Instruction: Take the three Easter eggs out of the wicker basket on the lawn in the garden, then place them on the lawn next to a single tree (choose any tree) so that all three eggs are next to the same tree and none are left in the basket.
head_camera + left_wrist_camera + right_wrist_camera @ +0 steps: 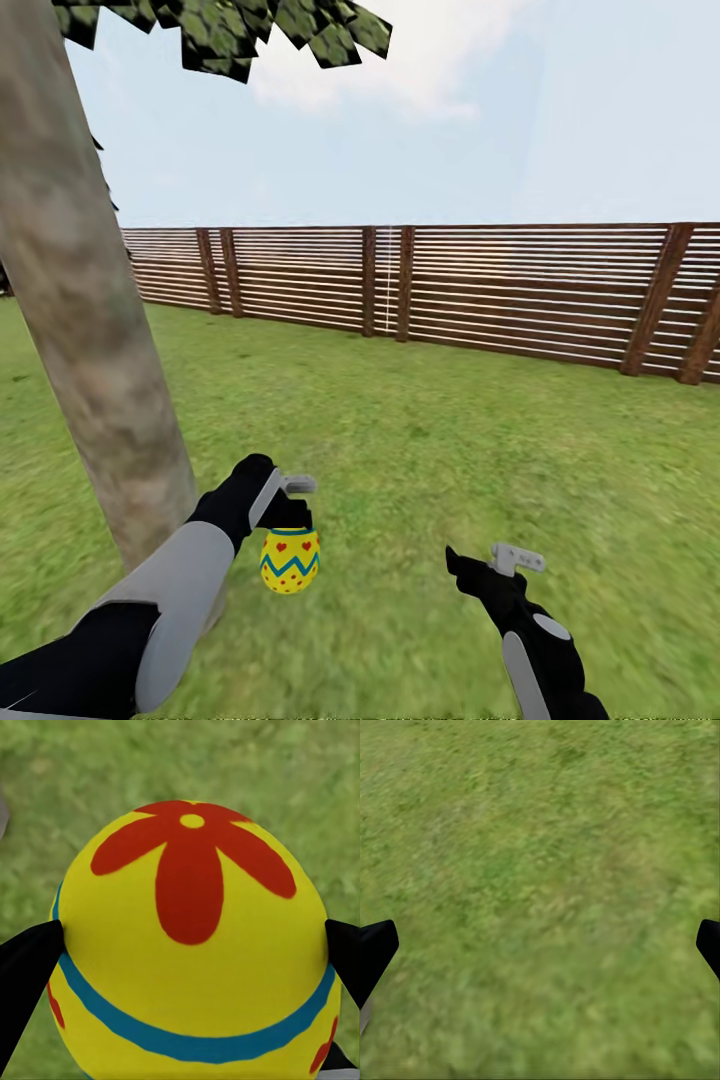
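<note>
Nearest the head camera, the left arm reaches forward and ends in the left gripper, which is clamped on a yellow Easter egg with a blue zigzag band and red hearts. The egg hangs directly under that gripper, above the lawn. Just outboard of the left gripper stands the tree, its thick mottled grey-beige trunk leaning slightly, with blocky green leaves overhead. Well to the other side of the egg, the right gripper hovers over bare grass with nothing in it. Far beyond both grippers a brown slatted wooden fence crosses the garden under a pale sky.

From the left wrist camera, the egg sits squeezed between the two black fingers, one pressing each flank. Its top shows a red flower mark, a blue band circles lower down, and blurred grass lies beyond it.

From the right wrist camera, the right gripper's black fingertips stand wide apart at opposite edges, with mottled green lawn between them.
</note>
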You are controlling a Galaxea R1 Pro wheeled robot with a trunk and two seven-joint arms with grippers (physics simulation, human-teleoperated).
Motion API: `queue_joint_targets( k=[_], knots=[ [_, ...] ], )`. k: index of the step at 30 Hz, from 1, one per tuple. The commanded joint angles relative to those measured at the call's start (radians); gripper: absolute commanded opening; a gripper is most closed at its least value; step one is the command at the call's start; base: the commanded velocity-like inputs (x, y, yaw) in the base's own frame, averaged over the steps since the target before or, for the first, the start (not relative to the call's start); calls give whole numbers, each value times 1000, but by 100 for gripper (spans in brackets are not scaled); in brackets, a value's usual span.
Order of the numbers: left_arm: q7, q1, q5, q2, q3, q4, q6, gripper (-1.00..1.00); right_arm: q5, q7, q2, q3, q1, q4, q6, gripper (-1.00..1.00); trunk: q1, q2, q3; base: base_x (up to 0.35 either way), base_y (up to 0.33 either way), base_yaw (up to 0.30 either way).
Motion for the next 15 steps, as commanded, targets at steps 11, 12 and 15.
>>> queue_joint_targets(
  k=[11, 12, 15],
  knots=[
    [0, -1, -1, 1, 1, -2, 4, -100, -10, -7, 1, 0, -1, 20, 2, 100, 42, -78, -54, 0, 0, 0],
    [0, -1, -1, 1, 1, -2, 4, -100, -10, -7, 1, 0, -1, 20, 2, 100, 46, -85, -58, 0, 0, 0],
    [0, -1, -1, 1, 1, -2, 4, -100, -10, -7, 0, 0, -1, 20, 2, 100, 58, -106, -73, 0, 0, 0]
  ],
)
